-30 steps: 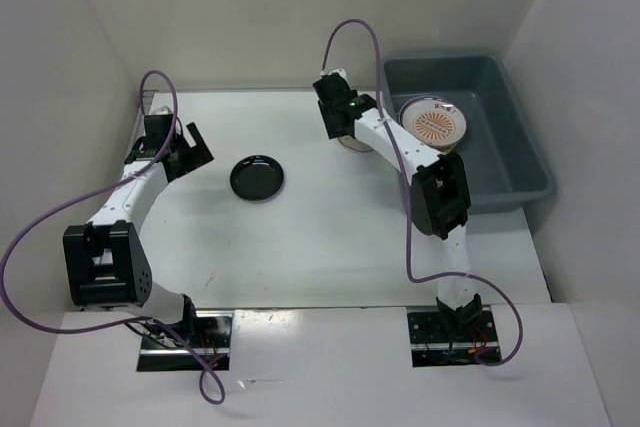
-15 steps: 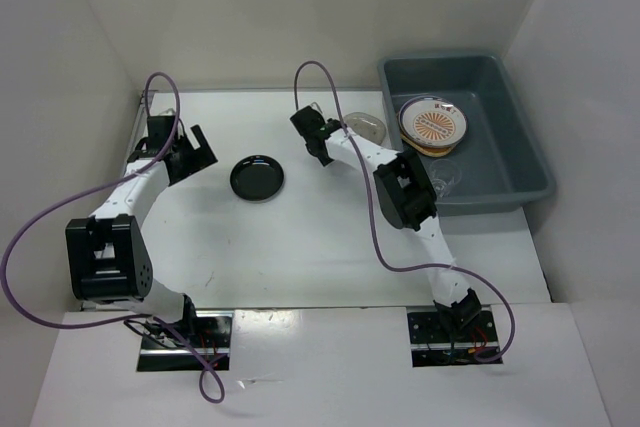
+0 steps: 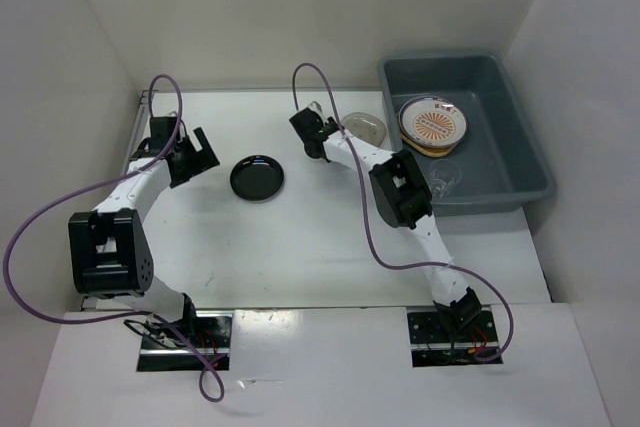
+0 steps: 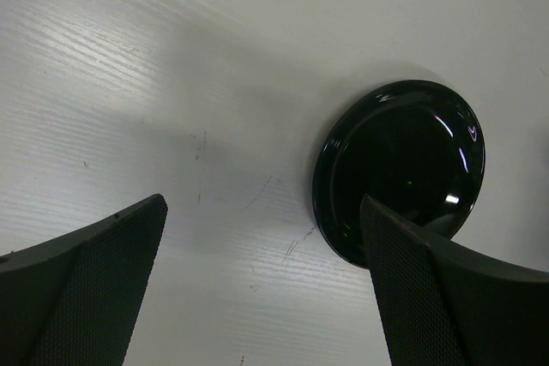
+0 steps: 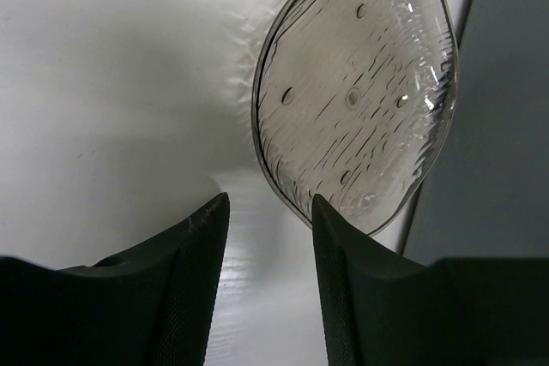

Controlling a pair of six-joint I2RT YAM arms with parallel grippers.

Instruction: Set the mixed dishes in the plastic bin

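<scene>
Dishes on the white tabletop (image 3: pixel 300 237) number two. One is a small black dish (image 3: pixel 257 178), round and glossy. The other is a small smoky dish (image 3: pixel 365 126), translucent, rippled and roughly oval, just beside the grey-blue plastic bin (image 3: pixel 490 117). Inside the bin I see one sunburst plate (image 3: pixel 433 123) and one clear cup (image 3: pixel 447 177). My left claw (image 4: pixel 264 205) is spread wide near the black dish. My right claw (image 5: pixel 268 203) is parted and empty beside the smoky dish.
</scene>
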